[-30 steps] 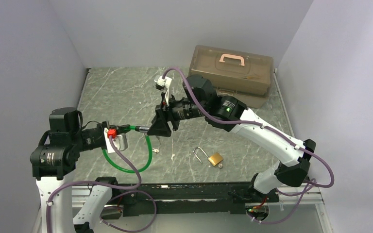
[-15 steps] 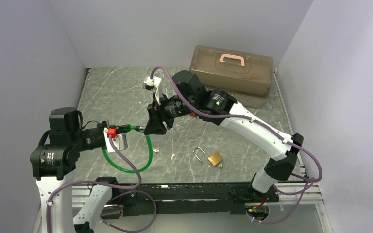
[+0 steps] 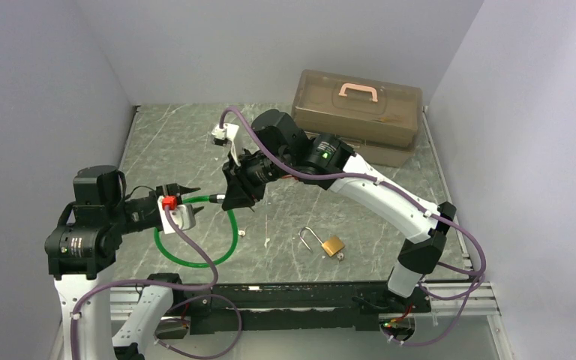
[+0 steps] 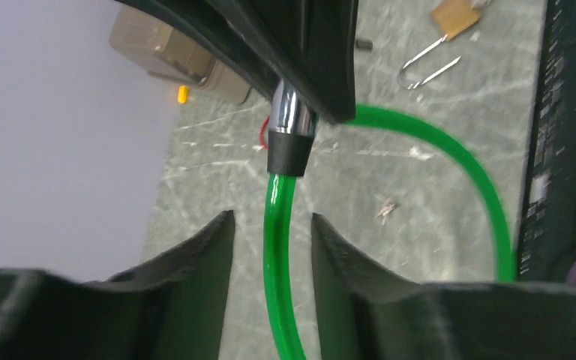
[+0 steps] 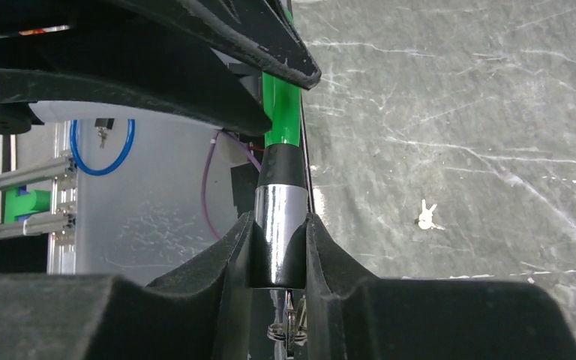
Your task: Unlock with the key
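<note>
At the left gripper [image 3: 192,201] the jaws stand slightly apart on either side of the green cable [image 4: 276,247], not gripping it. The cable loops down onto the worktop [image 3: 180,142]. The jaws of the right gripper [image 3: 232,198] are clamped on the cable's chrome end [image 5: 279,217], and keys [image 5: 289,334] hang just below it. Further right a brass padlock [image 3: 333,245] lies on the worktop with its shackle open. A brown toolbox [image 3: 358,109] sits at the back.

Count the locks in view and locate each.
2. The green cable lock is gripped at its metal end by the right tool; the brass padlock lies open on the table. The box may hide more.
</note>
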`<state>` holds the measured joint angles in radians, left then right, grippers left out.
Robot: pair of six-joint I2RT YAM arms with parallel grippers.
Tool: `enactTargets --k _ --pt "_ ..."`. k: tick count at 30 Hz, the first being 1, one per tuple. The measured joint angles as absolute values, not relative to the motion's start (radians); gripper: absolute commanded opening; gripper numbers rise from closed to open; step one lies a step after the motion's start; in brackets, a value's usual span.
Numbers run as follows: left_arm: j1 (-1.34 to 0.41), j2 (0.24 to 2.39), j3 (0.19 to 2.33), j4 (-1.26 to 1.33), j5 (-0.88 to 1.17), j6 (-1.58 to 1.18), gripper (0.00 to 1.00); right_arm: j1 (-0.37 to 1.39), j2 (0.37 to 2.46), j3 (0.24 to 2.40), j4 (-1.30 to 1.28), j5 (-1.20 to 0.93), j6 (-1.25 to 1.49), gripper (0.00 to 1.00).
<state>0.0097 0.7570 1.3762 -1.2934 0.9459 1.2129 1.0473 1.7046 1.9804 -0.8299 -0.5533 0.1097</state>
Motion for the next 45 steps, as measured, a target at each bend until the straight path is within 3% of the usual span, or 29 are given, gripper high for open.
enactTargets --k 3,6,14,17,20,23,26,27,31,33,39,45 --pt "0.008 0.757 1.379 -1.276 0.986 1.157 0.73 1.05 1.704 1.975 -0.83 -0.544 0.093 0.0" --pt "0.007 0.768 1.379 -1.28 1.013 1.107 0.8 1.051 1.696 1.954 -0.829 -0.542 0.075 0.0" --pt "0.007 0.889 1.379 -1.369 1.079 1.075 0.77 1.079 1.646 1.895 -0.83 -0.53 0.029 0.0" --pt "0.007 0.931 1.382 -1.408 1.108 1.076 0.7 1.103 1.632 1.895 -0.83 -0.515 0.006 0.0" --pt "0.007 0.973 1.397 -1.47 1.15 1.081 0.54 1.129 1.619 1.895 -0.83 -0.473 -0.02 0.0" --pt "0.007 0.993 1.416 -1.523 1.182 1.085 0.32 1.138 1.612 1.895 -0.823 -0.44 -0.038 0.0" --pt "0.007 0.987 1.421 -1.555 1.211 1.09 0.0 1.14 1.599 1.882 -0.801 -0.412 -0.046 0.0" --pt "0.006 0.981 1.421 -1.56 1.215 1.093 0.0 1.141 1.589 1.87 -0.787 -0.4 -0.051 0.03" --pt "0.005 0.953 1.421 -1.562 1.229 1.097 0.0 1.151 1.559 1.834 -0.749 -0.395 -0.049 0.32" --pt "0.005 0.943 1.421 -1.556 1.234 1.083 0.0 1.156 1.548 1.826 -0.738 -0.392 -0.045 0.38" --pt "0.005 0.904 1.417 -1.467 1.208 0.953 0.0 1.159 1.499 1.813 -0.698 -0.285 -0.019 0.44" --pt "0.006 0.857 1.388 -1.39 1.184 0.861 0.0 1.157 1.318 1.701 -0.658 -0.162 0.016 0.37"
